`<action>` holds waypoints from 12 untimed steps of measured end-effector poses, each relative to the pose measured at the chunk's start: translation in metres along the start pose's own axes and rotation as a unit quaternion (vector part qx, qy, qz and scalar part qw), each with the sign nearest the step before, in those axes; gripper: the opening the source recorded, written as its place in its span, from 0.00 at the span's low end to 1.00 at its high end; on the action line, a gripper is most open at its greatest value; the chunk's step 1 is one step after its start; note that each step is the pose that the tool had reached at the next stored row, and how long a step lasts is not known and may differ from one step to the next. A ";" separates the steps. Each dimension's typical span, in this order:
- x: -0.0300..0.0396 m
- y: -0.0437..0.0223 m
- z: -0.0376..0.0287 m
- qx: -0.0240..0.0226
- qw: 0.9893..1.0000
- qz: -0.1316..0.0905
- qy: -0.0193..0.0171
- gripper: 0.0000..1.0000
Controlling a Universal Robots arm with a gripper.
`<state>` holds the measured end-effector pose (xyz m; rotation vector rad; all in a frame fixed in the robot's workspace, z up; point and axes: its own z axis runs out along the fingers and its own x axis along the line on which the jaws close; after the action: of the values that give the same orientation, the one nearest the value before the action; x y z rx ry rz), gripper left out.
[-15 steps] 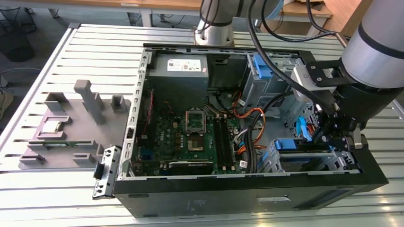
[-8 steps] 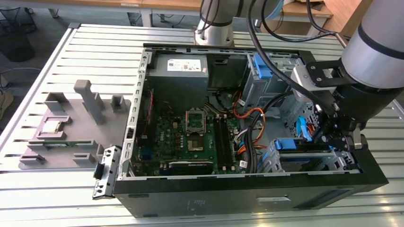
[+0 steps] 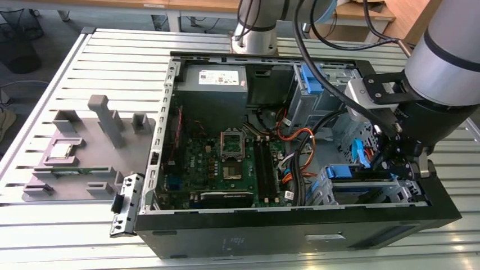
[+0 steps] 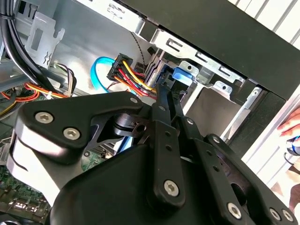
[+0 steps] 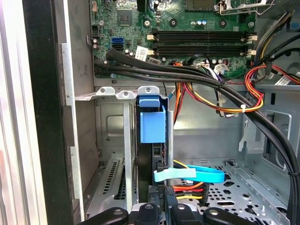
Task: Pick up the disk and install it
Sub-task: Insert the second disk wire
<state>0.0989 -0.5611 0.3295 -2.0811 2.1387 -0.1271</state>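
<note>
The black end effector (image 3: 396, 163) is clenched on the blue-framed silver disk (image 5: 152, 123), which stands on edge in the grey metal drive cage (image 5: 115, 140) at the open black computer case's (image 3: 300, 230) near right corner. Farther left inside lies the green motherboard (image 3: 225, 163), and beyond the case's left wall a grey plastic fixture (image 3: 75, 152) rests on the slatted metal surface (image 3: 45, 236).

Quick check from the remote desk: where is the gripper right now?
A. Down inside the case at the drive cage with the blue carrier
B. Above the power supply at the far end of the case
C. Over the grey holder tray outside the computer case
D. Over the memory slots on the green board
A. In the exterior view the gripper is low inside the computer case, right at the drive cage, where the blue carrier stands in the first wrist view.
</note>
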 end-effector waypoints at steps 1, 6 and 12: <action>0.0000 0.0000 0.0001 0.000 1.000 0.000 0.000 0.17; 0.0000 0.0000 0.0000 0.000 1.000 0.000 0.000 0.17; -0.0001 -0.0001 -0.0005 0.000 1.000 0.000 -0.001 0.17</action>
<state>0.0989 -0.5610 0.3300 -2.0806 2.1381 -0.1257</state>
